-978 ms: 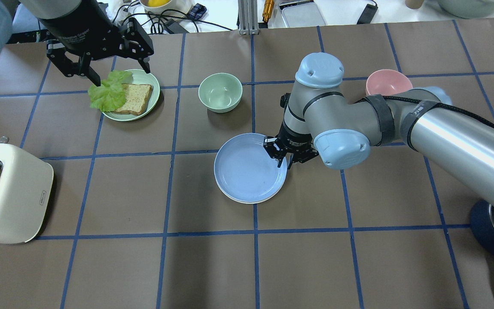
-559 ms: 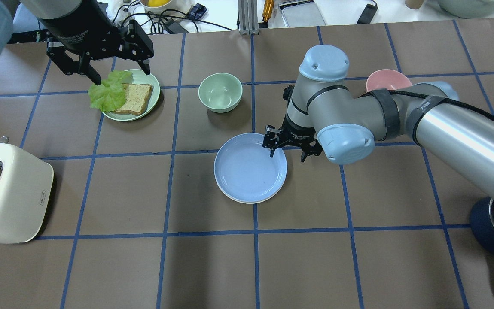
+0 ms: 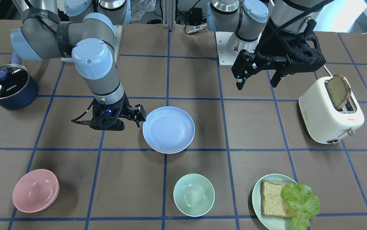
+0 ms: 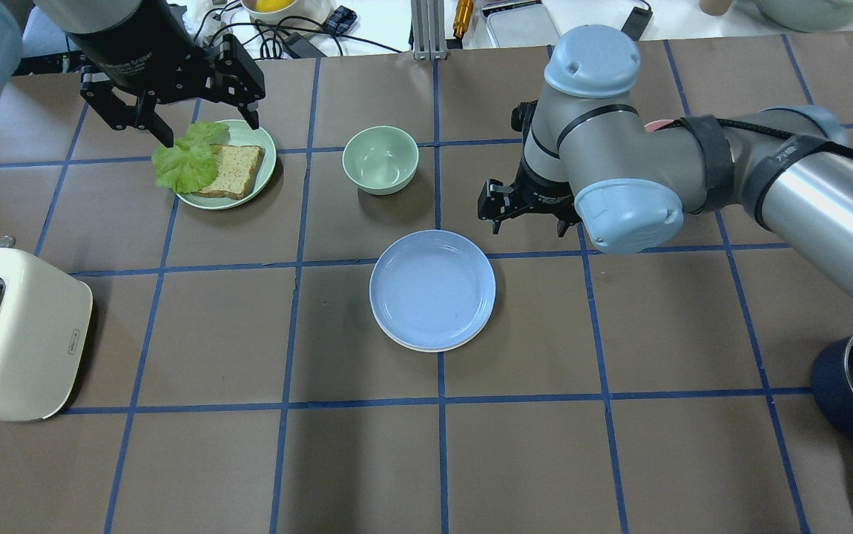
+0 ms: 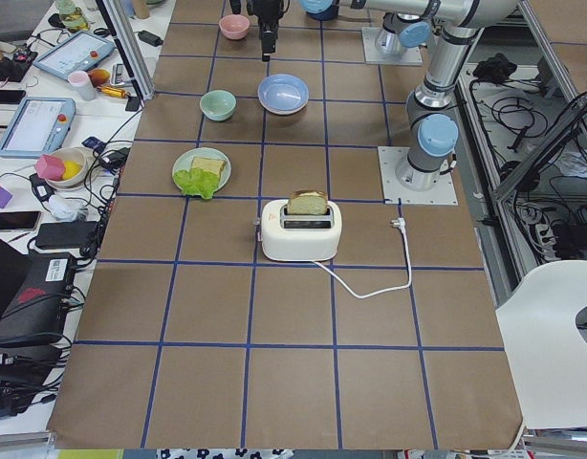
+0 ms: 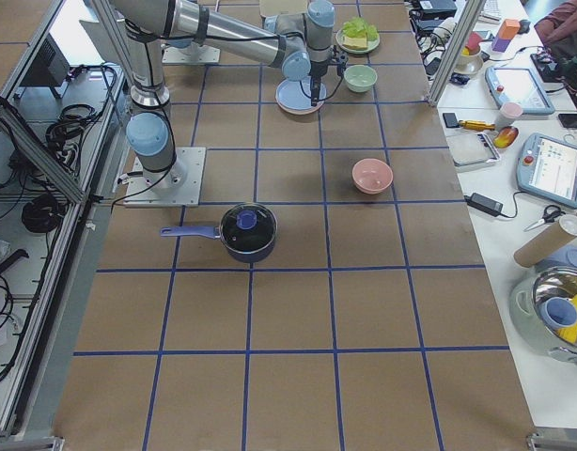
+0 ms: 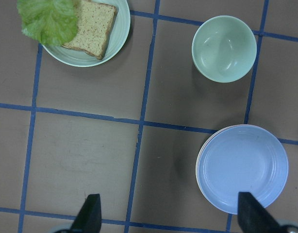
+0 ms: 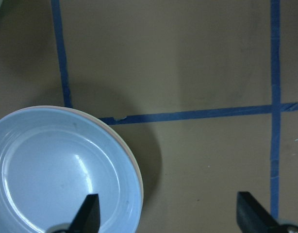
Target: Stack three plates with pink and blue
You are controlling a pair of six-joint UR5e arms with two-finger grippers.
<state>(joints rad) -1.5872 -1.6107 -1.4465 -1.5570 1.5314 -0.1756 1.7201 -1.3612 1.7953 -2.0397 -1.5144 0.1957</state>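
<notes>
The light blue plate (image 4: 432, 289) lies on top of a stack near the table's middle, also in the front view (image 3: 168, 128) and the left wrist view (image 7: 242, 167). In the right wrist view the blue plate (image 8: 57, 170) has a pale pink rim (image 8: 135, 167) showing just under it. A cream-white edge (image 4: 397, 343) shows at the bottom. My right gripper (image 4: 527, 222) (image 3: 123, 123) (image 8: 169, 216) is open and empty, raised just beyond the stack's far right rim. My left gripper (image 4: 208, 122) (image 3: 257, 83) (image 7: 169, 216) is open and empty, high over bare table.
A mint plate with bread and lettuce (image 4: 226, 165) and a mint bowl (image 4: 380, 159) stand at the back. A pink bowl (image 3: 35, 190) sits behind my right arm. A toaster (image 4: 18, 334) is at the left and a dark pot (image 3: 8, 84) at the right.
My right gripper has let go of the blue plate's right rim, opened, and moved up and away toward the far side. The stack and my left arm have stayed still.
</notes>
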